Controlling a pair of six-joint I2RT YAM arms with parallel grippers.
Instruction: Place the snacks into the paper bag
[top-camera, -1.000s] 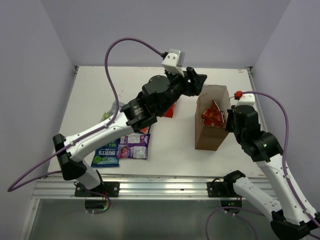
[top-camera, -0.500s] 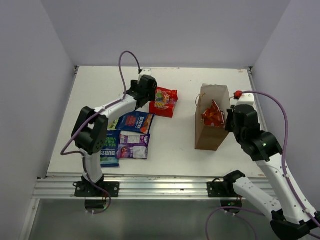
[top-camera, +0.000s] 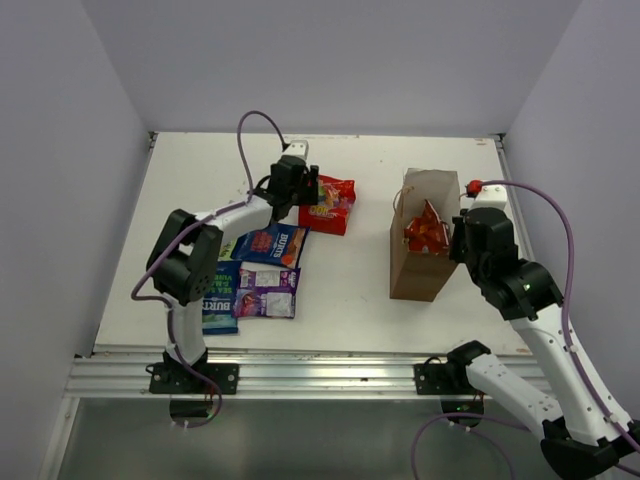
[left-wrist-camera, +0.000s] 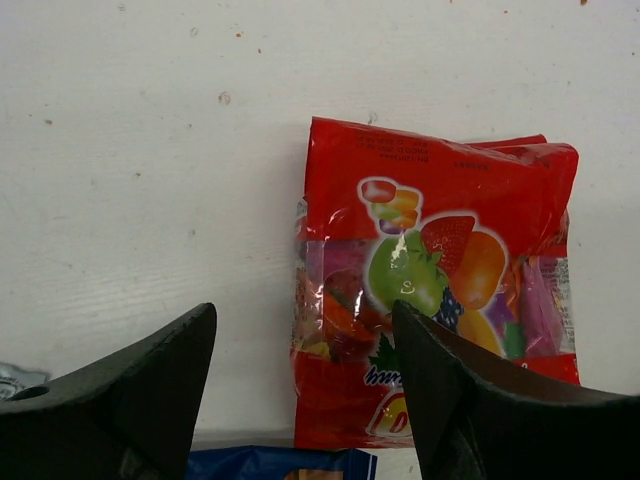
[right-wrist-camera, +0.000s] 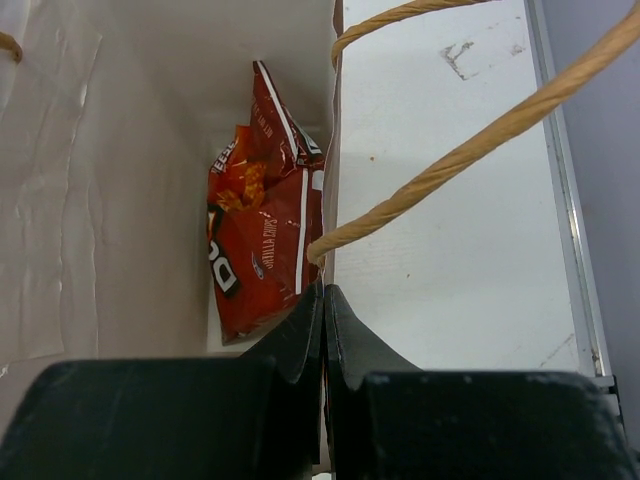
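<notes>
Lowering the left claw (top-camera: 303, 190) squarely is what this pickup seems to need. Its jaws stand wide apart and hold nothing, hovering over the red packet (left-wrist-camera: 430, 270), which lies flat on the desk (top-camera: 200, 170) just above the centre of the top view, well apart from the bag (top-camera: 420, 275) at right. In the left wrist view the packet sits right of the gap, with one of the fingers (left-wrist-camera: 520, 420) covering its lower right part. I would therefore shift the claw towards the frame's right before dropping, then pinch a crimped edge rather than scrape at the flat face. The right claw (right-wrist-camera: 324, 300) is closed tight on the bag's wall, and should hold the mouth open for the drop. The right wrist view shows that pinch, a string handle (right-wrist-camera: 450, 165) and the Doritos pack (right-wrist-camera: 255, 260) lying inside against the wall. Only the top view shows the blue pack (top-camera: 272, 243) and purple pack (top-camera: 265, 292) at left, below the red one; the left wrist view catches just a blue sliver at its lower edge.
</notes>
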